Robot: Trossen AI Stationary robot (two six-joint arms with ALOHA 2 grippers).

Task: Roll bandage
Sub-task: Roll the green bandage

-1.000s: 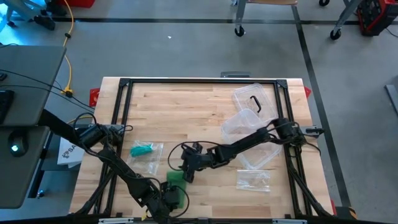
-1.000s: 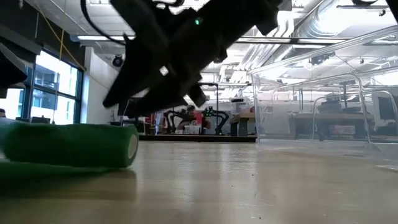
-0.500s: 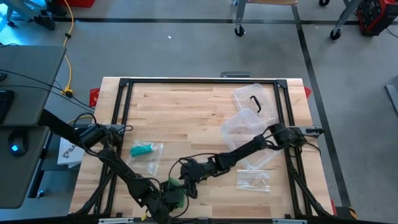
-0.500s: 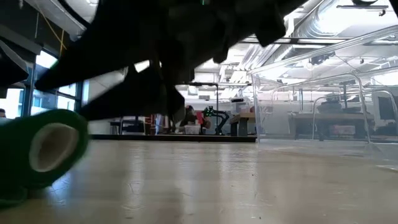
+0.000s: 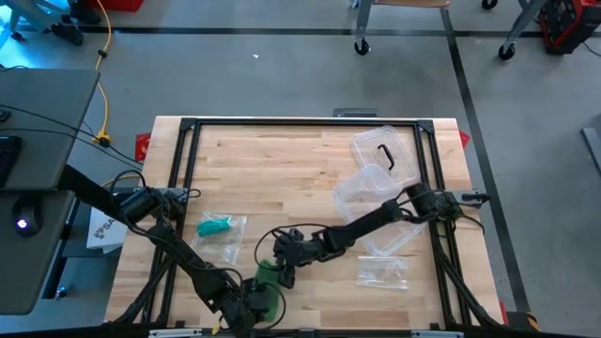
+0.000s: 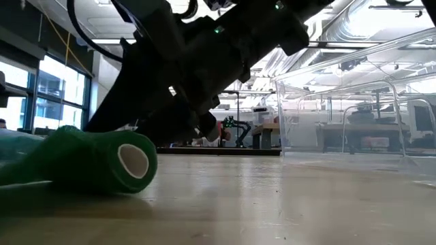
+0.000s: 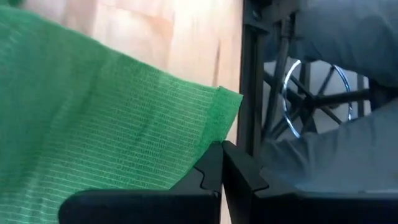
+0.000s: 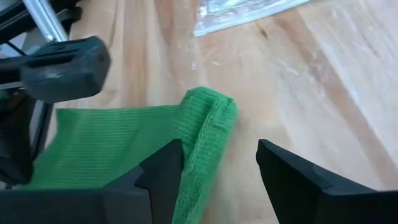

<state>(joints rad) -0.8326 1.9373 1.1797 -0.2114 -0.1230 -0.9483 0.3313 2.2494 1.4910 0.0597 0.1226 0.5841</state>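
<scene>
Left gripper (image 7: 221, 163) fingers pinched shut on loose end of green bandage (image 5: 268, 282) at counter's (image 5: 282, 160) near edge. Right gripper (image 8: 217, 158) fingers spread, straddling the roll, not clamping.

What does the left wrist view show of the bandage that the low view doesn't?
Only the left wrist view shows the left gripper shut on the free end of the green bandage, near the table frame. Only the low view shows the rolled part with its hollow core lying on the table, below the right arm, and the clear container. Both show the green bandage.
</scene>
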